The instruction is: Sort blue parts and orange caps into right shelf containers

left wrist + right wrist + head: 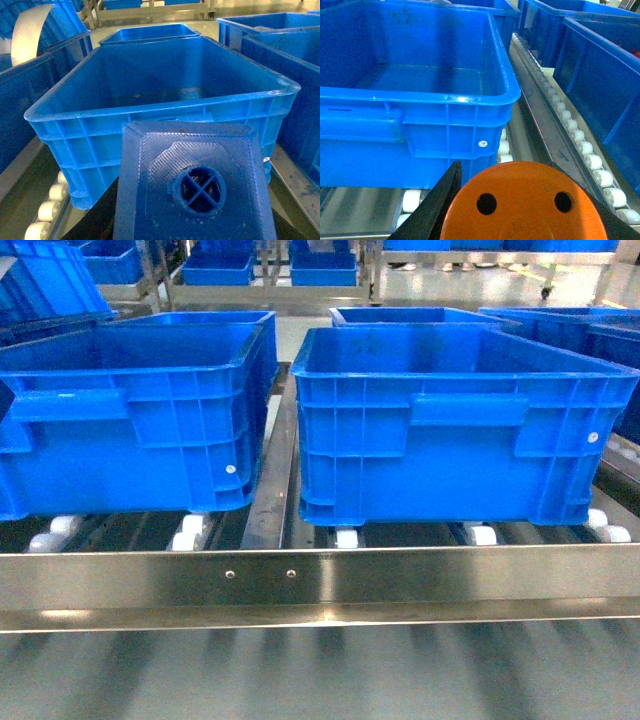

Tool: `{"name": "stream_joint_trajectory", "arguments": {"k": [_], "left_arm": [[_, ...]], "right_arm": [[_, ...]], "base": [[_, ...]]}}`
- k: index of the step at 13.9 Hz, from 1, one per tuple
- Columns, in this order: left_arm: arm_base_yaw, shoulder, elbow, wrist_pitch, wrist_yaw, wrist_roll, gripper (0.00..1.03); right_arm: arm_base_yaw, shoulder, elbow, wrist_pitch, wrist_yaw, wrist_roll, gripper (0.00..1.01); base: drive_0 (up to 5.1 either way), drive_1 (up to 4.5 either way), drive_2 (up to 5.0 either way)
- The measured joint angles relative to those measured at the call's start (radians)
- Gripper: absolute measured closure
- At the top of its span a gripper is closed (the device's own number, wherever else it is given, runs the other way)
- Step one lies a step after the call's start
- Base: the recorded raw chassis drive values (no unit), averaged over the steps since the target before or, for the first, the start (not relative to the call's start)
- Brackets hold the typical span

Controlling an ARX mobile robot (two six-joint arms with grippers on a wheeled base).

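Right gripper [520, 220] clenched on orange cap [522, 200], holed top up | left gripper, fingers partly showing, carried blue part [195, 185], knob up | each container [420, 85] lay straight ahead past the shelf rail [320, 580], one per arm | we judged drops next

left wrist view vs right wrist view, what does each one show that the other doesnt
Only the left wrist view shows a blue part, close up, knob on top, before an empty blue crate. Only the right wrist view shows an orange cap with two holes. Both share blue crates on white rollers of the steel shelf.
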Motion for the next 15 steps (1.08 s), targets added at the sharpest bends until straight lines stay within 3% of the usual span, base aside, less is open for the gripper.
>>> {"name": "stream_joint_trajectory", "arguments": {"k": [15], "left_arm": [[0.0, 0.0, 0.0, 0.0, 0.0, 0.0, 0.59]], "right_arm": [[0.0, 0.0, 0.0, 0.0, 0.0, 0.0, 0.58]], "base": [[0.0, 0.0, 0.0]]}}
